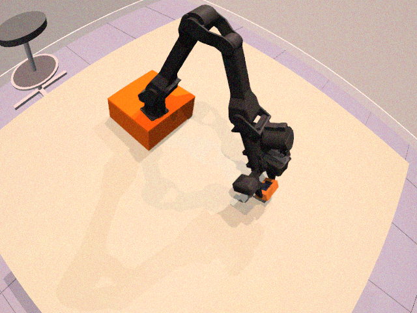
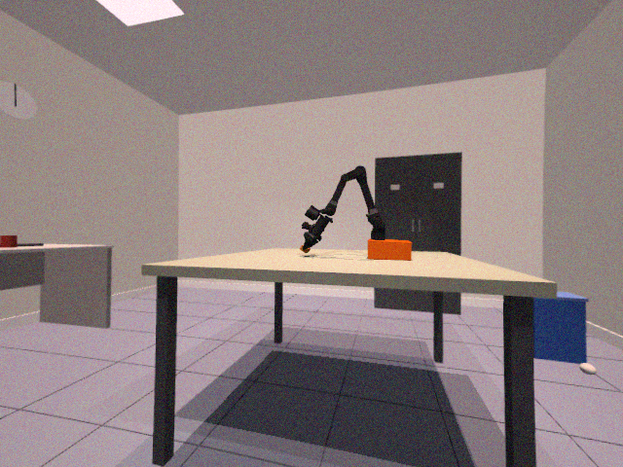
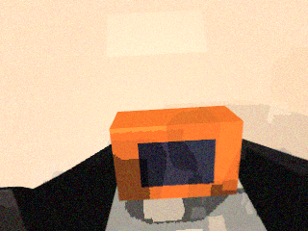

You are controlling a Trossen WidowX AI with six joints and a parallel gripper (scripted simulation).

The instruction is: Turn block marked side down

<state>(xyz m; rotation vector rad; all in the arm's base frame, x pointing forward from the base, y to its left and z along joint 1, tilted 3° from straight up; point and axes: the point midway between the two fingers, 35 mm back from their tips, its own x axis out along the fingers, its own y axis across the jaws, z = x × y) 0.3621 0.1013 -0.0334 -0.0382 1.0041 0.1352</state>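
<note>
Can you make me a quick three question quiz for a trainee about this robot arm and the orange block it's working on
1. True or false: the gripper is shut on the orange block.
2. In the wrist view, which way does the block's dark marked side face? A) toward the camera B) flat down on the table C) away from the camera
3. Fill in: the arm stands on an orange ______ on the table.

Key
1. True: the block sits clamped between the two dark fingers.
2. A: the dark panel is in the middle of the block's near face.
3. Base block, a larger box than the held one.
</note>
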